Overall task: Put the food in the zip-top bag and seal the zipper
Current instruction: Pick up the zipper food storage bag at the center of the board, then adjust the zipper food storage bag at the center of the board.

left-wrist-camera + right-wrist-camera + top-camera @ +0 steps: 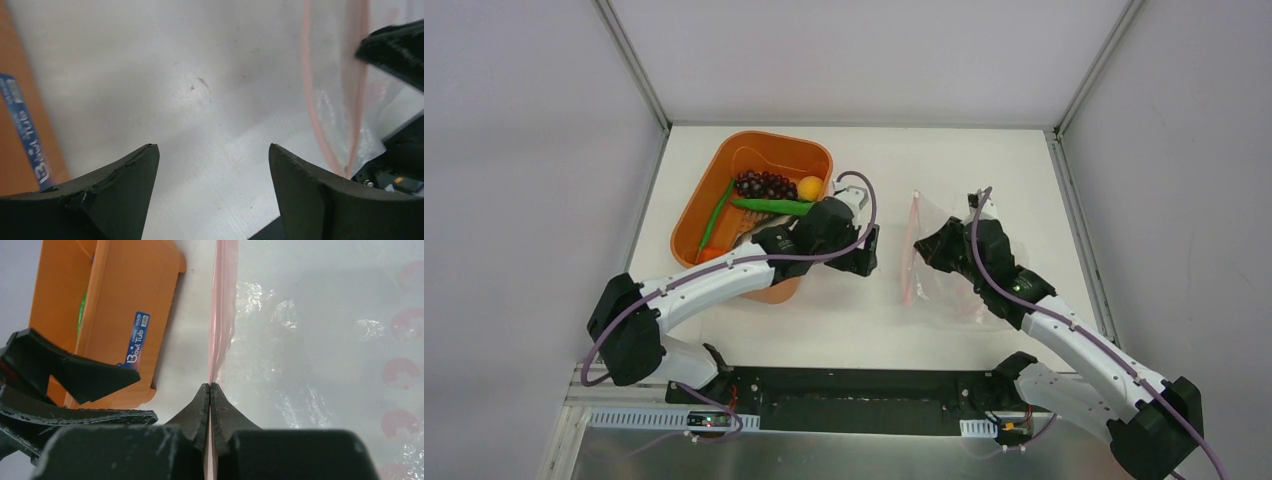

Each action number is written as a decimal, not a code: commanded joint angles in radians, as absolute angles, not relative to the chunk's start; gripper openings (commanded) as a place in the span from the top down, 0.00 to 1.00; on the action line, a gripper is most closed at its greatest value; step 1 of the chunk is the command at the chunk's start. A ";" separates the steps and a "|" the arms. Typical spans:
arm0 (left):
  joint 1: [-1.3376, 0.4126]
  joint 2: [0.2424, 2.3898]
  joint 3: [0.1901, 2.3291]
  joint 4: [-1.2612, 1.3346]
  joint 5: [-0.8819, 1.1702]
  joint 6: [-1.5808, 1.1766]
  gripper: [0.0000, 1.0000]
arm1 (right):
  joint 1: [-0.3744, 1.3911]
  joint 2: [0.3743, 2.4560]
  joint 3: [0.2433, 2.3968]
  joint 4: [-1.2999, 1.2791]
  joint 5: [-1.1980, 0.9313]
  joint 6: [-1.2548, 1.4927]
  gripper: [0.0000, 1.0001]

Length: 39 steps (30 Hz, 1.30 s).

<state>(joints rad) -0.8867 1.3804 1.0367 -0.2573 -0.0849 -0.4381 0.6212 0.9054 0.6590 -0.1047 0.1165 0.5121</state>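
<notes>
2 white arms with black joints and purple cables.
The left arm (pixel 724 275) and right arm (pixel 1074 335) each have smooth white link shells, bulky black joint housings and 1 purple cable (pixel 867 200) looping along the outside. The left gripper (pixel 212 150) has matte black wedge-shaped fingers (pixel 120 180), scuffed and chipped at the edges; the right gripper (pixel 210 386) has 2 black fingers tapering to thin tips, with a speckled, worn housing behind.

And the left arm (pixel 724 275) blocks the basket (pixel 769 150) at five o'clock; part of the zipper (pixel 220 315) is inside the right gripper (pixel 210 386), pinched tight.
</notes>
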 commanded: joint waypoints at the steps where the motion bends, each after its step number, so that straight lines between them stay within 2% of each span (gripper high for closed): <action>1: -0.886 1.434 1.121 -0.127 0.064 -0.508 0.18 | 0.617 0.888 0.704 -0.035 0.010 0.471 1.00; 6: -0.885 1.490 1.118 -0.019 0.152 -0.574 0.21 | 0.617 0.844 0.702 -0.049 -0.051 0.450 1.00; 12: -0.885 1.534 1.105 0.064 0.229 -0.610 0.34 | 0.617 0.804 0.691 -0.045 -0.069 0.449 1.00; 14: -0.886 1.540 1.107 0.073 0.236 -0.612 0.43 | 0.617 0.804 0.697 -0.047 -0.076 0.446 1.00; 20: -0.887 1.510 1.113 0.007 0.134 -0.568 0.82 | 0.618 0.820 0.755 -0.151 -0.011 0.415 1.00; 23: -0.886 1.476 1.104 -0.091 -0.003 -0.553 0.87 | 0.617 0.836 0.829 -0.254 0.045 0.349 1.00; 26: -0.886 1.454 1.110 -0.163 -0.128 -0.550 0.97 | 0.617 0.880 0.926 -0.390 0.095 0.284 1.00; 34: -0.887 1.431 1.164 -0.224 -0.202 -0.551 1.00 | 0.618 0.976 1.110 -0.707 0.266 0.254 1.00; 39: -0.889 1.434 1.190 -0.214 -0.131 -0.546 1.00 | 0.618 0.963 1.102 -0.675 0.119 0.255 1.00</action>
